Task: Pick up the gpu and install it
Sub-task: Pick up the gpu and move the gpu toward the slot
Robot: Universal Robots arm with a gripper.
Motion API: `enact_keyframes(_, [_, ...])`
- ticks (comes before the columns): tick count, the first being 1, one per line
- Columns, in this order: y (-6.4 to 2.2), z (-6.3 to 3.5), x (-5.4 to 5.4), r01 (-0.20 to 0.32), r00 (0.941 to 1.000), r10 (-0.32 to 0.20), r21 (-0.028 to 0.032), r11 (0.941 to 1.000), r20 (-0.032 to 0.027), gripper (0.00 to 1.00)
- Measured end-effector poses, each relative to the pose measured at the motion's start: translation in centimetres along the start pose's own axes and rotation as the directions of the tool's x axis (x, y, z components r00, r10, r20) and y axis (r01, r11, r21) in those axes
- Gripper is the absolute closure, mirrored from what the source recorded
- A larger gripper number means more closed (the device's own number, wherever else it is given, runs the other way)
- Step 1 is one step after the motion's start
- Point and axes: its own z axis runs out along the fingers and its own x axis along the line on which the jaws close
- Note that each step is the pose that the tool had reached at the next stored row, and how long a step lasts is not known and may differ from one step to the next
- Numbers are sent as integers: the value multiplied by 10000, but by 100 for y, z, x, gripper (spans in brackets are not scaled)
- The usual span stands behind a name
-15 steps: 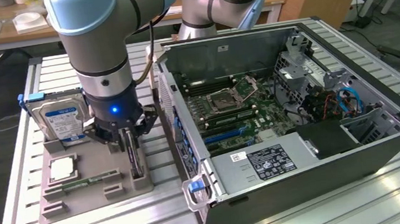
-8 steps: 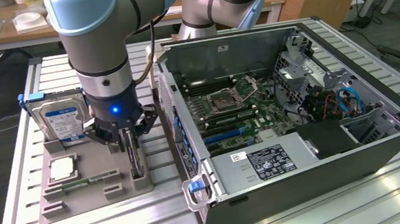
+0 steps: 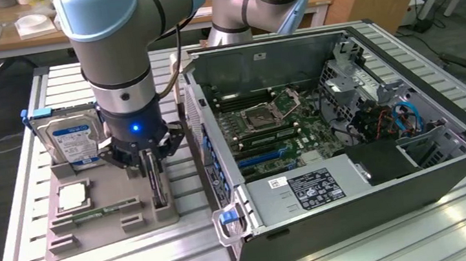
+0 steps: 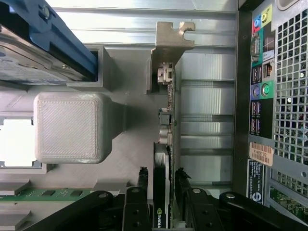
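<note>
On one grey ribbed tray, one thin dark gpu stood on edge, silver bracket, one gripper astride it, grip unclear

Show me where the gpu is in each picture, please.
Exterior view: the gpu stands on edge in the grey holder, directly under the claw.
Wrist view: the gpu is seen edge-on in the centre, with its silver bracket at the far end.
Shared landmark: the blue-framed hard drive nearby.
</note>
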Motion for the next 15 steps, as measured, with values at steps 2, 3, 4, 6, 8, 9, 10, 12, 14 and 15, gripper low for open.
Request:
enact_keyframes(2, [0, 0, 0, -1, 10000, 1, 0, 10000, -1, 64])
enact_keyframes(3, [0, 0, 0, -1, 10000, 1, 1, 10000, -1, 64])
enact_keyframes(4, [0, 0, 0, -1, 10000, 1, 1, 10000, 0, 64])
enact_keyframes(6, [0, 0, -1, -1, 10000, 1, 1, 10000, 0, 64])
enact_keyframes(8, [0, 0, 0, -1, 10000, 1, 1, 10000, 0, 64])
enact_keyframes(9, [0, 0, -1, 0, 10000, 0, 1, 10000, 0, 64])
enact_keyframes(10, [0, 0, 0, -1, 10000, 1, 1, 10000, 0, 64])
enact_keyframes(12, [0, 0, 0, 0, 10000, 0, 1, 10000, -1, 65])
enact_keyframes(14, [0, 0, 0, 0, 10000, 0, 0, 10000, 0, 73])
enact_keyframes(15, [0, 0, -1, 0, 10000, 0, 1, 10000, 0, 73])
